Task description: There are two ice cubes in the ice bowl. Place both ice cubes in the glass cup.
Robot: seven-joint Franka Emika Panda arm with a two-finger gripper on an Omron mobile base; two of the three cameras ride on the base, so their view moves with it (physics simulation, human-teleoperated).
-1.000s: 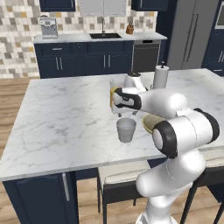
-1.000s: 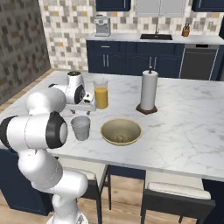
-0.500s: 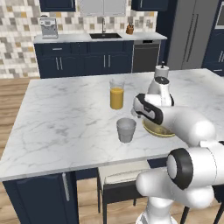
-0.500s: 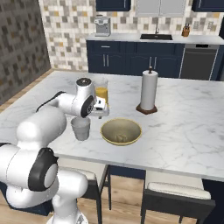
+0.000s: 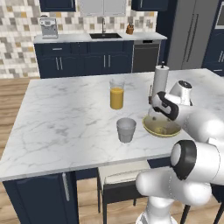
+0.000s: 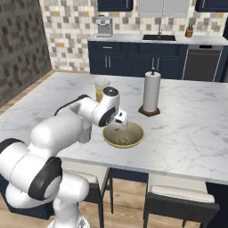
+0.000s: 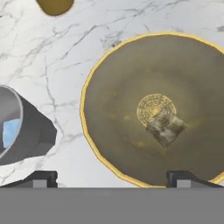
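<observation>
On the marble island stand one ice bowl (image 7: 131,109), one glass cup (image 5: 126,129), one glass of orange juice (image 5: 116,92) and one paper towel roll (image 6: 151,91). One ice cube (image 7: 166,127) lies in the bowl; a bluish patch (image 7: 10,131) inside the cup may be a second.

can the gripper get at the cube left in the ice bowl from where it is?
Probably yes. The gripper hangs open over the ice bowl, and the remaining ice cube lies uncovered near the bowl's middle, with nothing between them.
</observation>
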